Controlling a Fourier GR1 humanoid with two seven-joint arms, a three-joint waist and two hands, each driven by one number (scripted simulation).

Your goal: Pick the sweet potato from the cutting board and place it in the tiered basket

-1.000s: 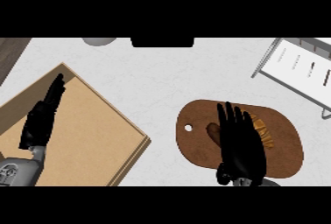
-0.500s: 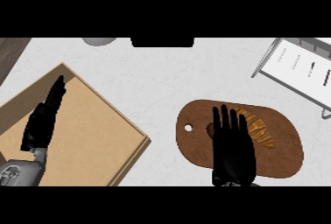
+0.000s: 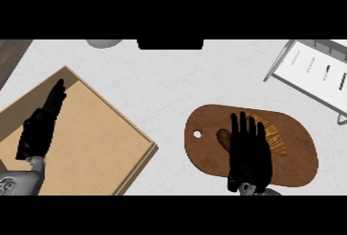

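Right hand flat over the sweet potato on the cutting board

We see the right hand (image 3: 248, 149) spread with straight fingers above the brown cutting board (image 3: 298, 160), holding nothing; the sweet potato (image 3: 272, 136) lies on the board, partly hidden under those fingers, its smooth brown end showing just to their left. The tiered basket (image 3: 318, 73) stands well apart at the upper right. Our left hand (image 3: 41, 126) rests open, fingers up, over the tan board (image 3: 102, 147) at the left

Sweet potato (image 3: 271, 134) on cutting board (image 3: 298, 160) (basket (image 3: 318, 73) behind)
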